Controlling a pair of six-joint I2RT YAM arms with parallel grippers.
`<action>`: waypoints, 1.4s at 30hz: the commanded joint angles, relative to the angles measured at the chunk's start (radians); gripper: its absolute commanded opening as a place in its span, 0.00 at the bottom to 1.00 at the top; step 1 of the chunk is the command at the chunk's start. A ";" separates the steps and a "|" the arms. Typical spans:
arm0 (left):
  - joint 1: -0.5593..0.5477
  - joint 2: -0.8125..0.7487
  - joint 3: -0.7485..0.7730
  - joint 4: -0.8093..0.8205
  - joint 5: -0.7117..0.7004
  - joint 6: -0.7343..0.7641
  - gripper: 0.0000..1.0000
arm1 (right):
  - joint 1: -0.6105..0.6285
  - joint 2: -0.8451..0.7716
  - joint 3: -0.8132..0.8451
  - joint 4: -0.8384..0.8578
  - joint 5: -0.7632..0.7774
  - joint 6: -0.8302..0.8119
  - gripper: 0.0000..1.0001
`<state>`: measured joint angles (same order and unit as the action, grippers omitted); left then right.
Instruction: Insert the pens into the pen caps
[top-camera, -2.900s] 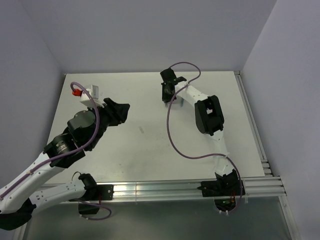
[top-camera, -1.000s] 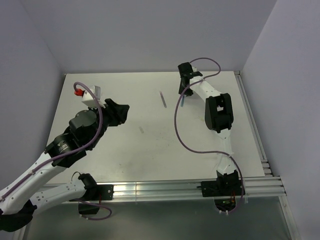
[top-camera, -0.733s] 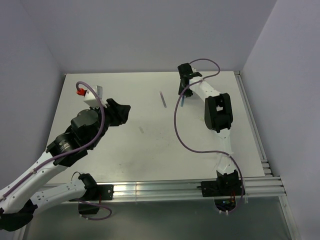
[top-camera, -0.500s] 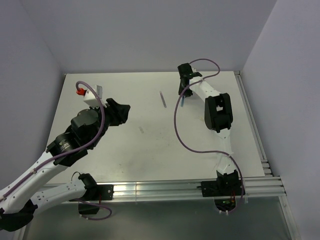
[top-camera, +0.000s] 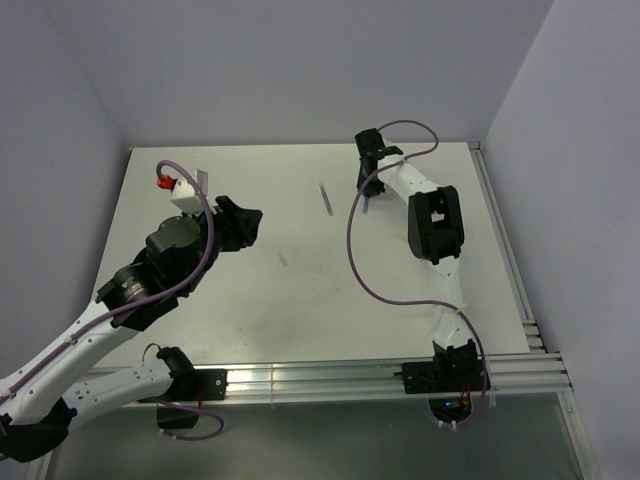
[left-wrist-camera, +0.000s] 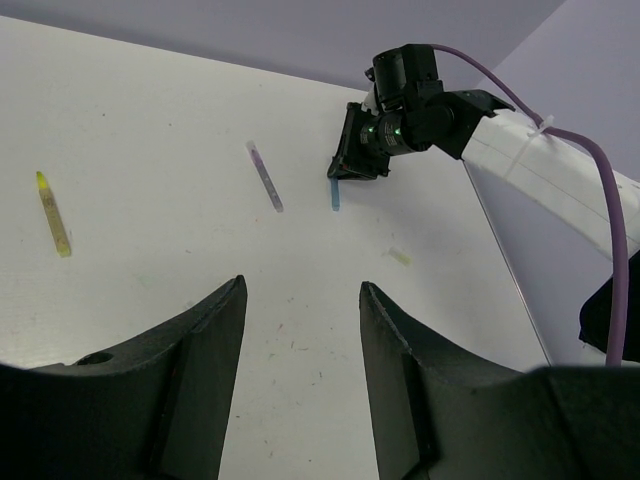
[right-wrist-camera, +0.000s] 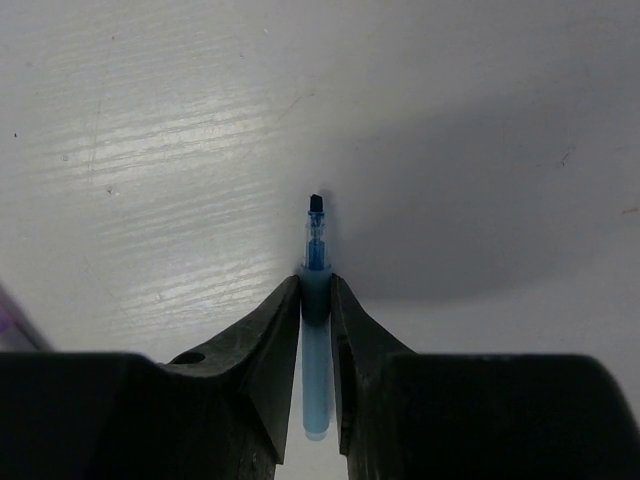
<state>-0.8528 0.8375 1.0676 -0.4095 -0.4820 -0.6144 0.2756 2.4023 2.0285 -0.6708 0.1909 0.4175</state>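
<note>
Gripper (right-wrist-camera: 315, 284), right, now on blue pen (right-wrist-camera: 316, 390).

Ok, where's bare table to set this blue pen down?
Free: the table's wide middle, nearer than the pale cap. Crowded: the far side, where the grey-purple pen lies beside the right fingers gripping the blue pen.

- White matte table (top-camera: 300, 300), pretty much the whole work area, with some tiny reddish specks (left-wrist-camera: 290, 340) and faint scuffs on it.
- Plain lilac-grey walls box it in on three sides: back wall (top-camera: 300, 70), left wall (top-camera: 50, 150), right wall (top-camera: 575, 180).
- Slotted aluminium rails (top-camera: 320, 378) run along the near edge of the table.
- Same kind of side rail (top-camera: 500, 240) goes up the right edge, tight against the wall.
</note>
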 joint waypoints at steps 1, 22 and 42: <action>0.008 0.008 0.002 0.021 0.023 -0.002 0.54 | -0.007 0.014 0.036 0.013 0.004 -0.003 0.26; 0.090 0.014 -0.155 0.211 0.246 -0.100 0.54 | 0.056 -0.596 -0.477 0.253 -0.177 0.038 0.00; 0.277 0.008 -0.294 0.441 0.628 -0.160 0.57 | 0.430 -1.140 -0.944 0.795 -0.439 0.311 0.00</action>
<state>-0.5911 0.8715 0.8024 -0.0708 0.0696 -0.7490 0.6888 1.3197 1.1202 -0.0551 -0.2245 0.6529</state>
